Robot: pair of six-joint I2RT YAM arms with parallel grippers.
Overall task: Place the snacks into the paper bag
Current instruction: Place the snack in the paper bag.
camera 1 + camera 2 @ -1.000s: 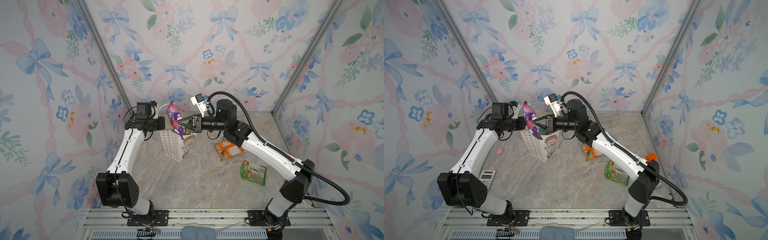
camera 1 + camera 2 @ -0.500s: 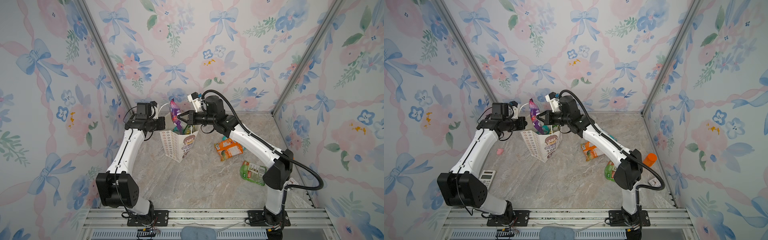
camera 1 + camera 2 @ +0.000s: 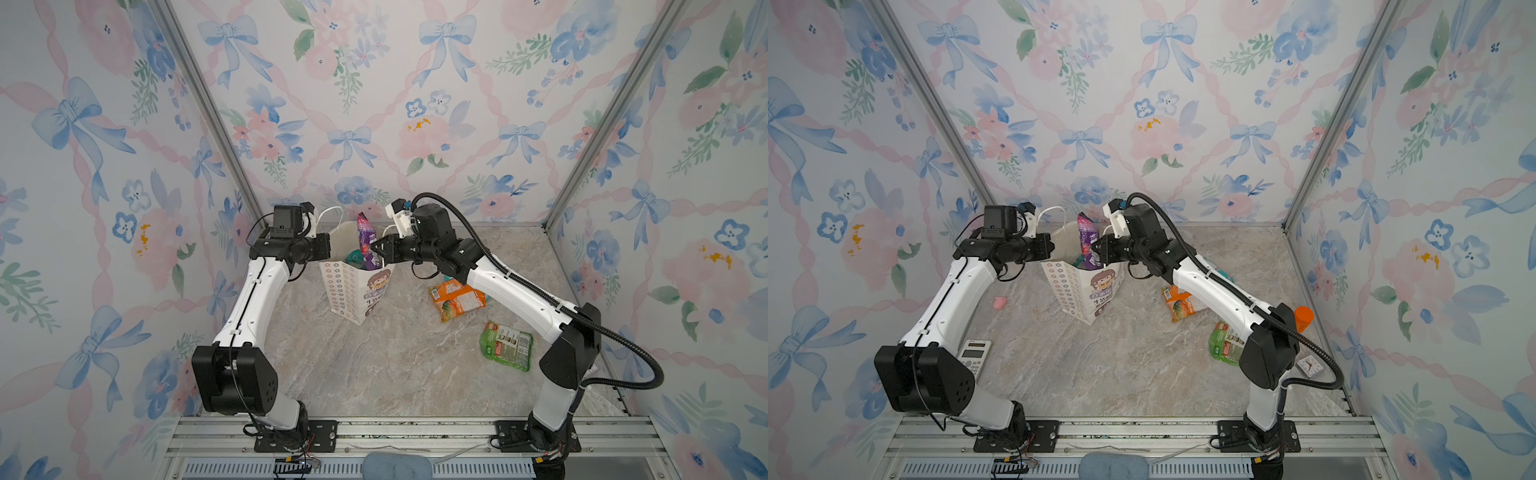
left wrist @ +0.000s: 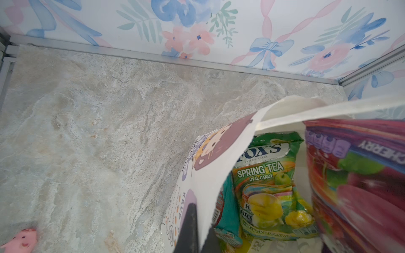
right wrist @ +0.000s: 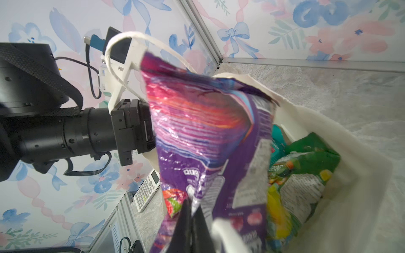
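Observation:
The paper bag [image 3: 353, 293] [image 3: 1077, 291] stands upright at the back of the table. My left gripper [image 3: 328, 246] [image 3: 1051, 248] [image 4: 200, 238] is shut on the paper bag's rim [image 4: 210, 175]. My right gripper [image 3: 376, 252] [image 3: 1098, 252] [image 5: 192, 219] is shut on a purple snack pouch [image 3: 365, 235] [image 3: 1087, 233] [image 5: 208, 131], which stands upright with its lower end in the bag's mouth. Inside lie a green FOX'S pouch [image 4: 269, 179] [image 5: 306, 166] and a teal pouch [image 4: 228, 208]. On the table lie an orange pouch [image 3: 457, 299] [image 3: 1179, 303] and a green pouch [image 3: 507, 345] [image 3: 1225, 345].
An orange bottle [image 3: 1304, 318] and a small clock [image 3: 1308, 365] stand by the right wall. A calculator [image 3: 973, 357] [image 5: 146, 190] lies front left beside my left arm. A small pink object [image 3: 1000, 303] [image 4: 22, 239] sits left of the bag.
My right arm swung its elbow in and back out while keeping the purple pouch, which has shifted slightly right over the bag's mouth. My left gripper kept its hold on the rim.

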